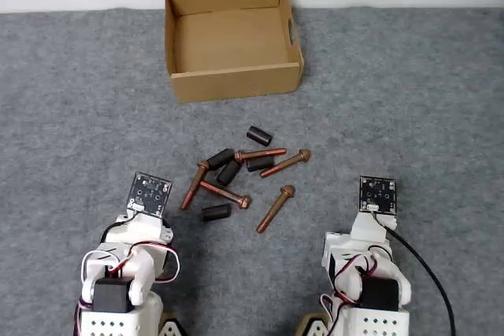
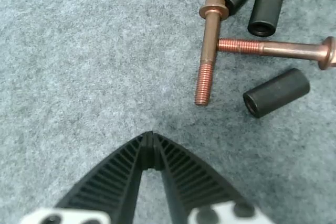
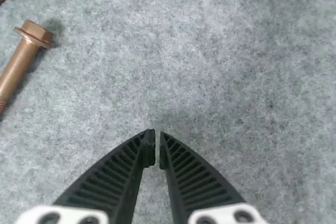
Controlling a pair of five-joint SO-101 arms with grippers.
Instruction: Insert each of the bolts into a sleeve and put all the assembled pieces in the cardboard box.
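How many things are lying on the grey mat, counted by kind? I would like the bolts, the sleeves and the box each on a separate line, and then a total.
Copper bolts: 5
Black sleeves: 5
Cardboard box: 1
Total: 11

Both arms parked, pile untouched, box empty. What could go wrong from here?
1. The crosswise bolt butts its tip against the near bolt; grabbing either may drag the other.
2. The loose sleeve lies on its side and could roll if nudged.
3. The left gripper and right gripper are shut; descending that way would likely shove parts rather than grasp them.
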